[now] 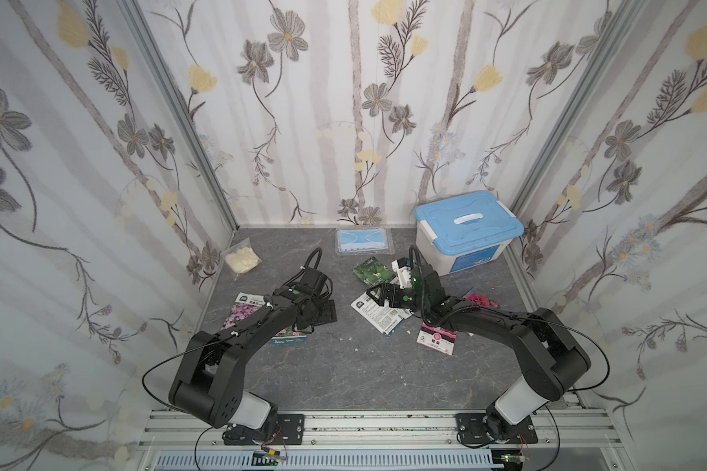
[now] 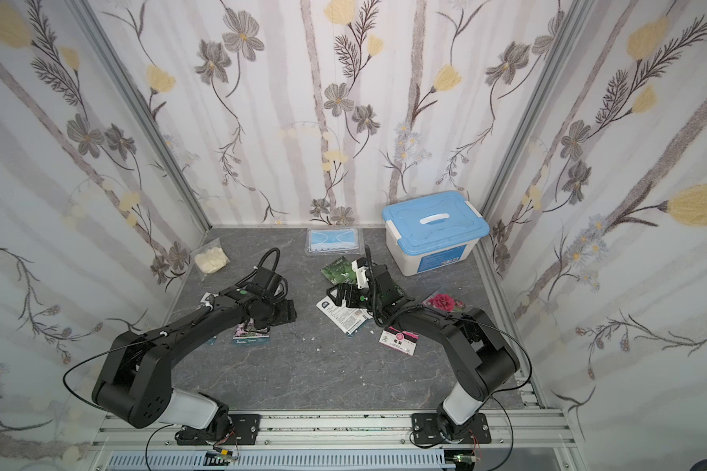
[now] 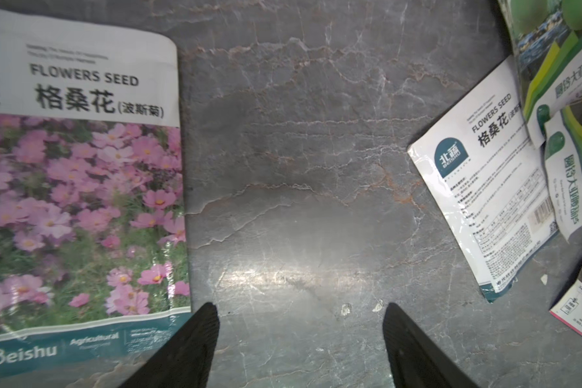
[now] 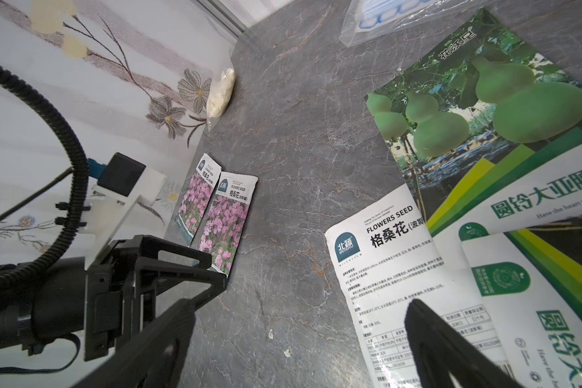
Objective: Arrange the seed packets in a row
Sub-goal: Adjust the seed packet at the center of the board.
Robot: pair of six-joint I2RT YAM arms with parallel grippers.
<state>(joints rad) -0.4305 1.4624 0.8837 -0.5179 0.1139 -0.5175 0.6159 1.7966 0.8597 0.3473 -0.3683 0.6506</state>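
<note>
Two grippers (image 3: 299, 309) (image 4: 299, 302), seven seed packets (image 4: 195, 198) (image 4: 229, 218) (image 4: 400, 268) (image 4: 451, 111) (image 4: 551, 319) (image 1: 482, 301) (image 1: 435, 340)

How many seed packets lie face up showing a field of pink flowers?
2. They lie side by side: the outer packet by the wall, the inner packet beside it. The face-down packet to their right bears the same title, perhaps a third.
</note>
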